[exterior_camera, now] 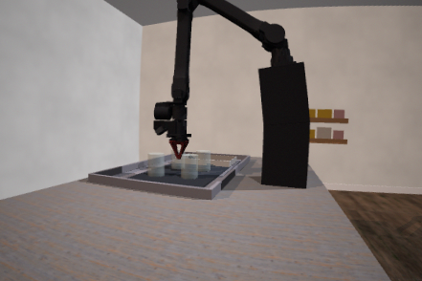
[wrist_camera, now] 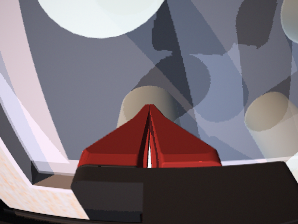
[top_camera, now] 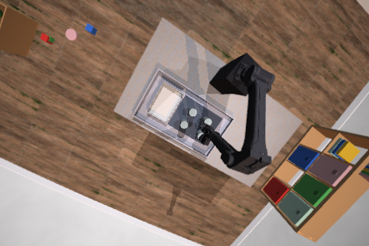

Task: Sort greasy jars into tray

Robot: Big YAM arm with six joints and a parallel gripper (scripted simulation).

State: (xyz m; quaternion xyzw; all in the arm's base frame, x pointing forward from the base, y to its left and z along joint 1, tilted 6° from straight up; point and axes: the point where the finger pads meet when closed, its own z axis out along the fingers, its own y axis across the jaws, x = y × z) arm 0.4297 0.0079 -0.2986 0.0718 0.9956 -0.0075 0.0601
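Note:
Four pale, see-through jars stand upright on the dark mat [top_camera: 187,104] [wrist_camera: 90,90]. In the top view they are one jar [top_camera: 192,112], a second jar [top_camera: 184,125], a third jar [top_camera: 207,121] and a fourth jar, partly hidden by the gripper. In the exterior view a jar [exterior_camera: 156,164] stands left and another jar [exterior_camera: 189,168] in front. My gripper [exterior_camera: 178,157] [wrist_camera: 149,111] is shut and empty, its red tips pointing down among the jars, near jar-top height. Contact with a jar cannot be told. The white tray [top_camera: 165,102] shows no jar inside.
A raised grey-lilac frame [top_camera: 169,137] [exterior_camera: 153,185] surrounds the mat and tray. The arm's black base [top_camera: 234,77] [exterior_camera: 283,129] stands beside it on the steel table top [top_camera: 151,54] [exterior_camera: 153,229]. A shelf unit [top_camera: 318,180] stands beyond the table.

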